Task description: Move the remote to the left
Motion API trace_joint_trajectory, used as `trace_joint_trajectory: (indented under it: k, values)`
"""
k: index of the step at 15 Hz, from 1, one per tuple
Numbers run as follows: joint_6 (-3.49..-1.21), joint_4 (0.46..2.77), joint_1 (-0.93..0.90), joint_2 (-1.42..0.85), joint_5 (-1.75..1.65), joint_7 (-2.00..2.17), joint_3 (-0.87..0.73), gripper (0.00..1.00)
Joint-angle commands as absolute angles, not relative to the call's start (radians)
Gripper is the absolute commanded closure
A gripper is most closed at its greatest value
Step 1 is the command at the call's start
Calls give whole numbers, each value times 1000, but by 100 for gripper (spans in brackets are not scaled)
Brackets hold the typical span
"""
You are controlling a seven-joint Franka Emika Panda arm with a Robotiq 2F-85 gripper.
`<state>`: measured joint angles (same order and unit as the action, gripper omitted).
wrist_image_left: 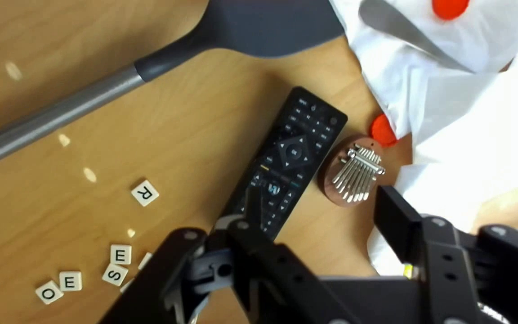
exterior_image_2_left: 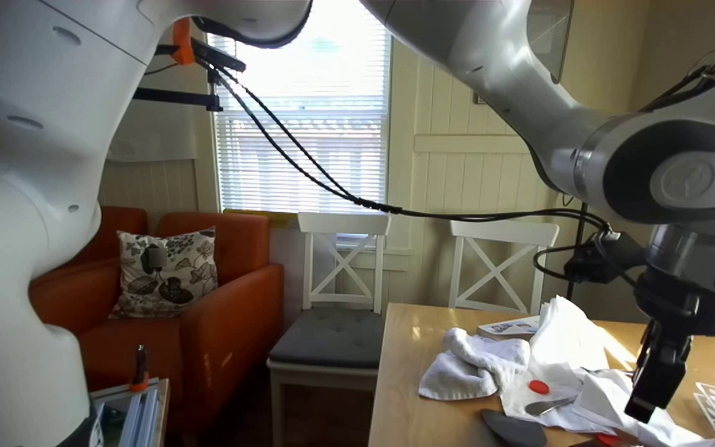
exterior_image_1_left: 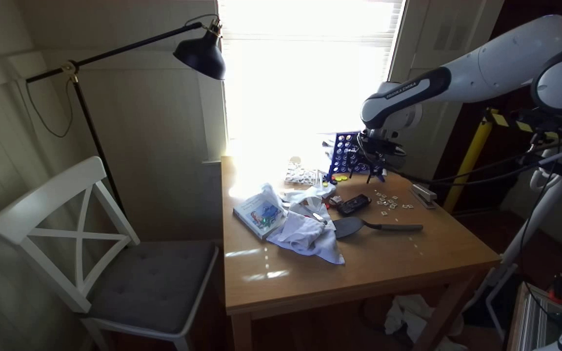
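Above the desk [exterior_image_1_left: 359,270], my gripper [wrist_image_left: 322,204] hangs with its two fingers set wide apart, unloaded. The remote [wrist_image_left: 292,150] lies flat on the desk, button face up, slanted in my wrist view. One finger pad [wrist_image_left: 253,209] overlaps its lower end in that view.

Parts adjacent to the remote are located as follows. A small thumb piano [wrist_image_left: 351,177], brown with metal tines, lies just beside one long edge; contact between the two cannot be determined. A spatula [wrist_image_left: 164,60] with a dark blade and grey handle lies on the opposite side, apart from the remote. Letter tiles [wrist_image_left: 115,274] lie scattered near it; one reads R. A red disc [wrist_image_left: 382,130] sits just beside the thumb piano, at the edge of a white sheet [wrist_image_left: 443,101]. A metal utensil [wrist_image_left: 414,38] rests on that sheet.

In an exterior view, a blue grid rack [exterior_image_1_left: 342,153] stands upright behind my gripper along the line of sight. A stapler [exterior_image_1_left: 423,195] lies near the desk's edge. A book [exterior_image_1_left: 261,214] lies just beside a white cloth [exterior_image_1_left: 305,231].
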<state>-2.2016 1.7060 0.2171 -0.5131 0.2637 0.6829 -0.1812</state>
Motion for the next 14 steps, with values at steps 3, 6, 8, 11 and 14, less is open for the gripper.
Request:
trace_joint_trajectory:
  k: [3,6,8,11,14]
  values:
    - [-2291,1749,192,-517,266,764,-228,58]
    - [-2433,1753,171,-586,246,882,-268,3]
    - [-2504,1743,159,-644,251,975,-289,0]
    - [-2537,1703,117,-745,221,1147,-344,0]
    - [-2513,1668,96,-812,205,1278,-370,0]
